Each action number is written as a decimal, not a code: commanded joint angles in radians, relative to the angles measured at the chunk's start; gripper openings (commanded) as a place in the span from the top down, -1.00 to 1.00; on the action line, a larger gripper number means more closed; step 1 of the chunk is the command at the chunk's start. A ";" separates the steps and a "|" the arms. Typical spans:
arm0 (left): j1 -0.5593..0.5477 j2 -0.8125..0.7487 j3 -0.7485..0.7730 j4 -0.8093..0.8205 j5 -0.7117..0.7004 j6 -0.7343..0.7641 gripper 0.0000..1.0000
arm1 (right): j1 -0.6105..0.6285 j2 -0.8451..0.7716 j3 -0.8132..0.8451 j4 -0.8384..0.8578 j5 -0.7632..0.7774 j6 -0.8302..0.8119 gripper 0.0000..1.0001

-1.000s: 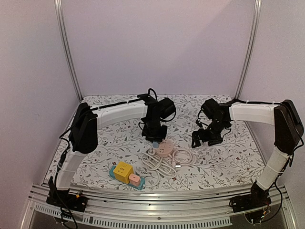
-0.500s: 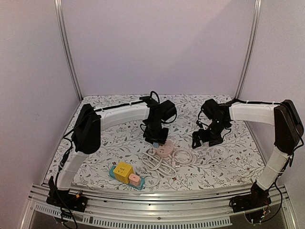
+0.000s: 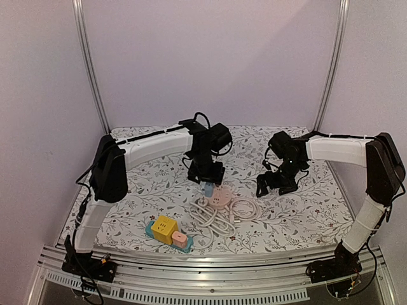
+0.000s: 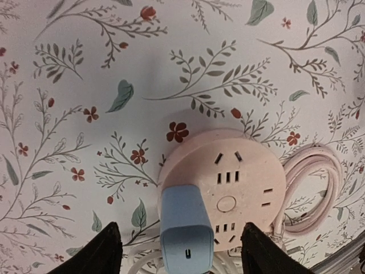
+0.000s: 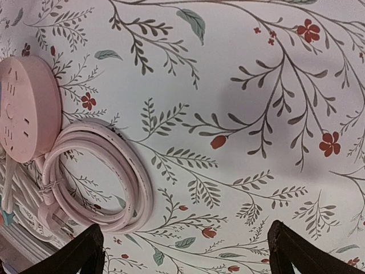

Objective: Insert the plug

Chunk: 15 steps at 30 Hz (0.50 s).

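Note:
A light blue plug [image 4: 185, 228] stands upright in the round pink power strip [image 4: 239, 182], at its back-left socket. My left gripper [image 4: 181, 250] hovers just above it, open, with a black finger on each side and a clear gap to the plug. From above, the plug [image 3: 208, 189] pokes out under the left gripper [image 3: 206, 180] at the strip's [image 3: 220, 199] back edge. My right gripper [image 3: 275, 184] hangs open over the flowered cloth to the strip's right, holding nothing. In the right wrist view its fingers [image 5: 85, 251] frame bare cloth.
The strip's pink cable [image 5: 97, 177] lies coiled beside it, its own plug [image 5: 54, 216] at the coil's edge. A white cable [image 3: 213, 219] loops in front. A yellow cube socket with a pink block on a teal base [image 3: 166, 230] sits front left.
My left gripper has opened off the blue plug and lifted back a little. The plug stays standing in the pink strip. The right arm has not moved.

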 commanded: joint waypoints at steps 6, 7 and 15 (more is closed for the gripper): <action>0.025 -0.194 0.017 -0.012 -0.038 0.027 -0.48 | -0.005 -0.022 0.035 -0.003 -0.001 0.035 -0.98; 0.025 -0.209 0.016 -0.012 -0.046 0.030 -0.50 | -0.005 -0.025 0.038 -0.003 -0.002 0.037 -0.97; 0.028 -0.358 -0.027 0.020 -0.148 0.072 -0.99 | -0.005 -0.079 0.115 0.009 -0.019 0.039 -0.98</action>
